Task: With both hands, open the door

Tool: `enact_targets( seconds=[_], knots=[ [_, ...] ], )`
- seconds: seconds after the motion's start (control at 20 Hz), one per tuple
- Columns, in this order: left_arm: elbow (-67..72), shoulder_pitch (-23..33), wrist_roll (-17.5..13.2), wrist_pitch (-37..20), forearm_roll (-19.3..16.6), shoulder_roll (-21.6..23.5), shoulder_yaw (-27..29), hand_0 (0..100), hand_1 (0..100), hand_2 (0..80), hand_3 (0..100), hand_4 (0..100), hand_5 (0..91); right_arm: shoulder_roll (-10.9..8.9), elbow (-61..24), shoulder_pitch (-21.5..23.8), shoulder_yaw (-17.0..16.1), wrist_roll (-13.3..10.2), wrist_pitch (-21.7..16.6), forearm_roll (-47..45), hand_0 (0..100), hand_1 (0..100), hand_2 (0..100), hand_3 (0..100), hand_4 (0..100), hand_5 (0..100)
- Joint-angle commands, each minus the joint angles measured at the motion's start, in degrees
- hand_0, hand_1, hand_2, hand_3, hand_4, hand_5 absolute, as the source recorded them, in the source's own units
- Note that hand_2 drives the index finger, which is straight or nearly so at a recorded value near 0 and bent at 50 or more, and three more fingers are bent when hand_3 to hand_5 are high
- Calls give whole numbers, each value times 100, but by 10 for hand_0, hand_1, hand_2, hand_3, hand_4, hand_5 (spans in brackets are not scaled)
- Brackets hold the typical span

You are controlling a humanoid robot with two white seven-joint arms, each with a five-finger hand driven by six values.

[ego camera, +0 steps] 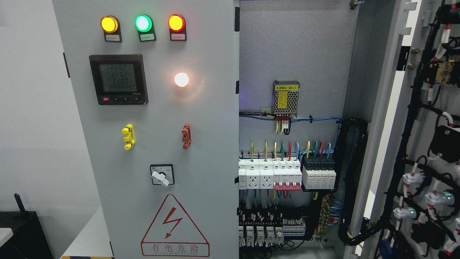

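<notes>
Facing the electrical cabinet, I am looking at a right door (424,144) swung wide, its wiring showing, and a left door (154,144) shut beside the exposed breakers (287,176). Neither of my hands is showing, so their state is impossible to tell. I am judging the left door's right edge the best place to pull, clear of the selector switch (162,175).

There is only one view, from the camera on the robot's head. It looks ahead, tilted somewhat down, at an electrical cabinet and stands close to it. The closed left door (151,129) fills the left and middle of the picture, the open inside (291,144) the centre right, and the swung-out right door (424,144) the right edge.
</notes>
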Motion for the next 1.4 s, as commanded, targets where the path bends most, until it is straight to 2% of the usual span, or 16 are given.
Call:
enact_targets(
  seconds=[0.0,0.1,0.15,0.35,0.65,0.85,1.05,1.2,1.35],
  knots=[
    [1085,-122,270,1,-248,-1091,90,0,0,0,0,31,0,-559,-2965,913,-32,-5,-51,-22,107,0,0,0,0,0],
    [1112,-139,315,10,-239,-1127,256,0,0,0,0,31,0,-744,-3457,1168,-6,-5,-261,-30,107,0,0,0,0,0],
    [1129,-157,315,18,-239,-1153,432,0,0,0,0,31,0,-771,-3712,1326,11,-14,-349,-48,107,0,0,0,0,0],
    [1234,-420,315,80,-248,-1284,784,0,0,0,0,31,0,-1052,-4723,1731,38,-14,-394,-57,107,0,0,0,0,0],
    [1437,-684,393,80,-406,-1373,1232,0,0,0,0,31,0,-1096,-5804,2188,100,-14,-570,-57,107,0,0,0,0,0],
    [1419,-728,604,80,-415,-1382,1364,0,0,0,0,31,0,-1096,-6017,2180,108,-14,-824,-57,107,0,0,0,0,0],
    [1411,-737,622,71,-432,-1382,1339,0,0,0,0,31,0,-1105,-6192,2189,187,-5,-1114,-57,107,0,0,0,0,0],
    [1402,-728,622,71,-712,-1373,1356,0,0,0,0,31,0,-1306,-6622,2233,485,-14,-1176,-66,107,0,0,0,0,0],
    [1393,-737,622,71,-775,-1364,1339,0,0,0,0,31,0,-1325,-6808,2163,539,-14,-1334,-74,107,0,0,0,0,0]
  ],
)
